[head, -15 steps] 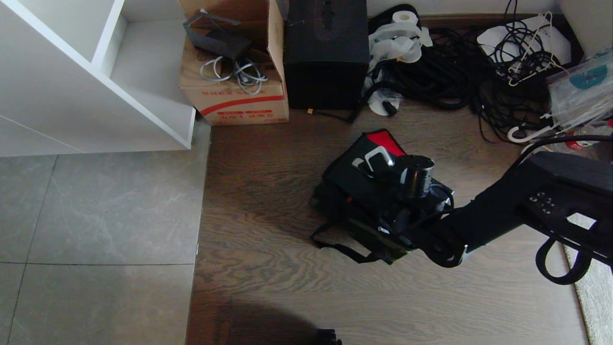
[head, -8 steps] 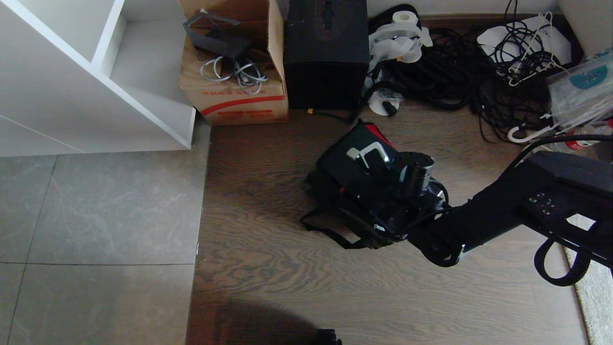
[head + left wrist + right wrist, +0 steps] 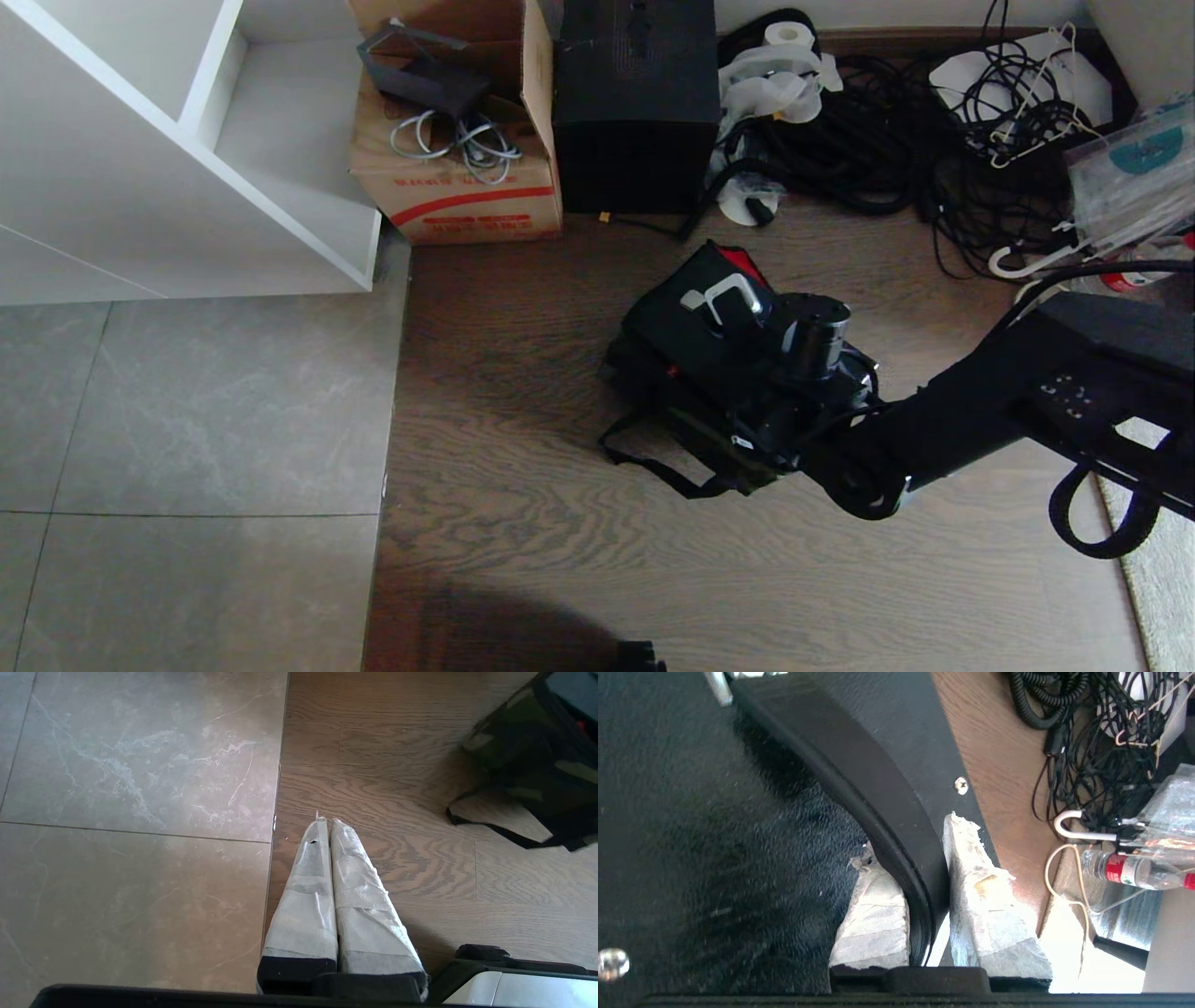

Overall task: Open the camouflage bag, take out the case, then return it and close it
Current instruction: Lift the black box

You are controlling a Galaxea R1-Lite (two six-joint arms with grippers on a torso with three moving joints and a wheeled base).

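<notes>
Black curved handle (image 3: 878, 807) of the case (image 3: 695, 331) is clamped in the right hand (image 3: 927, 891) | case sits half out of the camouflage bag (image 3: 709, 439) just under the hand | step: probably lifting it out; next needs a straight pull | cables (image 3: 887, 140) beyond; bare floor (image 3: 513, 523) nearer | left hand (image 3: 325, 826) clenched, empty, parked

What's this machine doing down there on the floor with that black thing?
The robot's right gripper is clamped on the curved black handle of a flat black hard case, holding it over an open green-and-black camouflage fabric bag on the wooden floor. A sliver of the bag's red lid lining shows behind. The left gripper is shut and idle.
</notes>
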